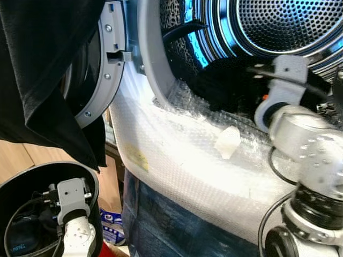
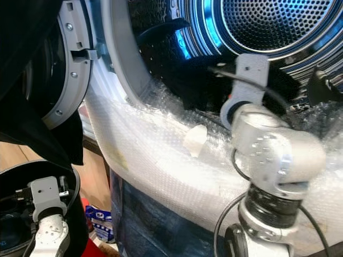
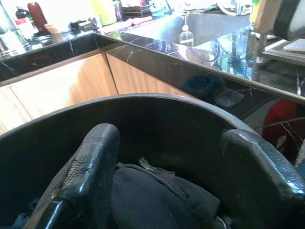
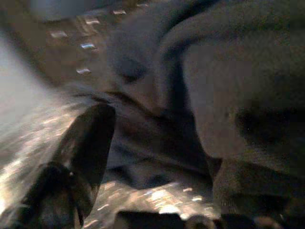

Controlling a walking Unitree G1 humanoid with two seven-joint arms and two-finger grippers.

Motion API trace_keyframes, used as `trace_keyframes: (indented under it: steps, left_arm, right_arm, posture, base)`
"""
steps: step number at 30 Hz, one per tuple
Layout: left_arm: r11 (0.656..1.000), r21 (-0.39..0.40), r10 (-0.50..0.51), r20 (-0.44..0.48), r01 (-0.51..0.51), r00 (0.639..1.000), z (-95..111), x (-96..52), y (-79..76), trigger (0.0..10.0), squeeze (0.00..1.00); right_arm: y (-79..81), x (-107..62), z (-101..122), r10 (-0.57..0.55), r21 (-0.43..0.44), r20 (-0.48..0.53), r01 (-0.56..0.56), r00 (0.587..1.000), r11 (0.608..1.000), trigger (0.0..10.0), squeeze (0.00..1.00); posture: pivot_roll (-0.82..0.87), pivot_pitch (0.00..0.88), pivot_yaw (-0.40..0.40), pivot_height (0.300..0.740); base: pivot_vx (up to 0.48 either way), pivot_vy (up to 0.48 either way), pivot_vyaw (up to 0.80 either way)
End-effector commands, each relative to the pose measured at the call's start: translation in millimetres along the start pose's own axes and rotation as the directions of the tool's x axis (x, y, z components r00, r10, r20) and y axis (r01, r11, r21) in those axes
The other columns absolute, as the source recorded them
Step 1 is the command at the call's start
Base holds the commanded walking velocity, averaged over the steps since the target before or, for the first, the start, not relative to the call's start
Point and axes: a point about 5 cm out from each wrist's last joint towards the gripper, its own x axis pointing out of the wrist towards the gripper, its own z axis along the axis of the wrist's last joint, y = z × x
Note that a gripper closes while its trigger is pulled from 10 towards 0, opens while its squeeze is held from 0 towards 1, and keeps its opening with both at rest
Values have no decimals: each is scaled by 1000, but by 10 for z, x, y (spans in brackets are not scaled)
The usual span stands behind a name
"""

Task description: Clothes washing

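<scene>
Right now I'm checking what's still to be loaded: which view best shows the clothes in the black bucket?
Left wrist view: the left gripper hangs open directly above dark clothes inside the bucket. Both eye views catch just the bucket's shadowed inside.

Right hand (image 4: 157, 157) blurred and dim against dark clothing (image 4: 228, 71) in drum.

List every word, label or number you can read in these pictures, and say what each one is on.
Nothing reads for certain.
Pale lettering on the dark thing in the black bucket, by the left gripper: too blurred to read.
Blue and white packet on the floor: print too small.
Yellowish sticker on the bubble wrap: blurred.
Bottles on the counter: labels too small.
</scene>
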Motion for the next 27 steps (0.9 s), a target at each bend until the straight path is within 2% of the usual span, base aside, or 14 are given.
trace_keyframes:
  steps: [1, 3, 6, 9, 10, 11, 13, 19, 27]
  left_arm:
    - [1000, -4, 4, -29, -4, 1000, -59, -38, 4, 10000, 0]
    - [1000, -6, 8, -31, -8, 999, -65, -45, 5, 10000, 0]
    - [1000, -8, 12, -36, -13, 999, -76, -51, 12, 10000, 0]
    - [1000, -9, 12, -37, -13, 999, -80, -55, 11, 10000, 0]
    - [1000, -9, 11, -38, -12, 999, -82, -54, 9, 10000, 0]
    - [1000, -10, 10, -40, -11, 999, -83, -54, 3, 10000, 0]
    - [1000, -11, 10, -40, -10, 999, -82, -54, 1, 10000, 0]
    - [1000, -16, 4, -43, -4, 999, -76, -51, -29, 10000, 0]
    - [1000, -21, 2, -45, -3, 999, -77, -52, -50, 10000, 0]
  right_arm:
    - [51, -81, 41, 65, -38, 11, -65, 998, 997, 10000, 0]
    - [4, -134, 29, 71, -65, 6, -70, 997, 995, 10000, 0]
    - [-84, -181, 143, 94, -19, 48, -93, 994, 995, 10000, 0]
    - [-102, -205, 182, 121, -9, 65, -120, 991, 993, 10000, 0]
    - [-95, -235, 185, 150, -42, 64, -148, 987, 988, 10000, 0]
    - [-94, -306, 150, 212, -118, 39, -206, 976, 971, 10000, 0]
    - [-97, -329, 132, 230, -141, 26, -225, 973, 964, 10000, 0]
    - [-227, -507, -33, 269, -272, -108, -288, 957, 918, 10000, 0]
    - [-240, -675, -85, 358, -310, -158, -390, 920, 867, 10000, 0]
  posture:
    - [-189, 0, -107, 740]
    - [-186, 0, -113, 740]
    - [-191, 0, -114, 740]
    - [-196, 0, -114, 740]
    - [-197, 0, -114, 740]
    - [-202, 0, -115, 740]
    - [-203, 0, -116, 740]
    - [-213, 0, -118, 740]
    - [-222, 0, -121, 740]
  base:
    - [0, 0, 0]
    - [0, 0, 0]
    - [0, 0, 0]
    - [0, 0, 0]
    - [0, 0, 0]
    - [0, 0, 0]
    - [0, 0, 0]
    - [0, 0, 0]
    - [0, 0, 0]
